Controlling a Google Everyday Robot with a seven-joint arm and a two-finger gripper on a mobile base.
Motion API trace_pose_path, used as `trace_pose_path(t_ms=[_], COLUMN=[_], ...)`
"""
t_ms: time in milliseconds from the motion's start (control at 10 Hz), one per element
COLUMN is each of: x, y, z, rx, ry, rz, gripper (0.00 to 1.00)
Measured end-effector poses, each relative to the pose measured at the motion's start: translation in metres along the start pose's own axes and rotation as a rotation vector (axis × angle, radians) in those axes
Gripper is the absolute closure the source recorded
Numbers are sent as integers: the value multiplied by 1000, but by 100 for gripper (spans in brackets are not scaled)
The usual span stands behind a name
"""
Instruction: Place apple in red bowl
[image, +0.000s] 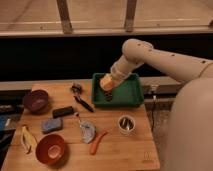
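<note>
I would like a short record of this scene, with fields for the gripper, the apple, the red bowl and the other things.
gripper: gripper over the green tray, jaws shut on the apple
apple: apple held over the tray's left part
red bowl: red bowl at the table's front left, nothing in it
other things: purple bowl, carrot, metal cup, banana
task state: apple not yet in the red bowl

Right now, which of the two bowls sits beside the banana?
The red bowl, front left by the banana; the purple bowl sits farther back. The gripper holds the apple over the green tray.
</note>
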Motion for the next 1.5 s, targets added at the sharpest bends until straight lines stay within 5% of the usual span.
trace_pose_path(t_ms=[700, 1100, 1500], x=[-7, 24, 64], y=[5, 69, 149], z=[1, 23, 45], rx=[-12, -68, -199], ry=[27, 111, 154], rz=[-50, -219, -334], gripper=[100, 100, 100])
